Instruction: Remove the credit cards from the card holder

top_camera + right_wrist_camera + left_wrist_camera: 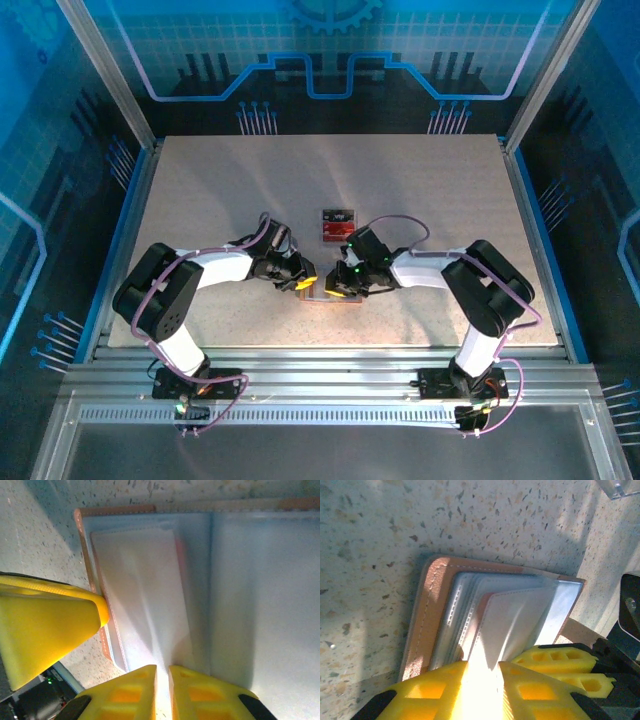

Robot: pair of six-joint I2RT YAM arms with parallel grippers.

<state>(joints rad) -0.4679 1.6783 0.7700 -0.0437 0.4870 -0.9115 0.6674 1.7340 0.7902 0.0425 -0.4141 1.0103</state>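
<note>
Digging into the card holder point(326, 293), open at the near middle of the table point(200, 200), just short of the credit cards point(338, 225) lying out. Pinches a pale inner leaf point(145, 595) with the right gripper point(162, 669), nearly shut. Straddles another leaf point(510, 625) with the left gripper point(482, 664); can't tell through the glare whether gripped or loose. Probably calls next for pinning that leaf down and teasing out the reddish edge point(180, 565) tucked behind.

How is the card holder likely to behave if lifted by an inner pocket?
Probably floppy: the card holder shows thin pockets fanned and creased. It likely hinges open rather than lifting flat. Pushed, its flat body should slide, not roll.
</note>
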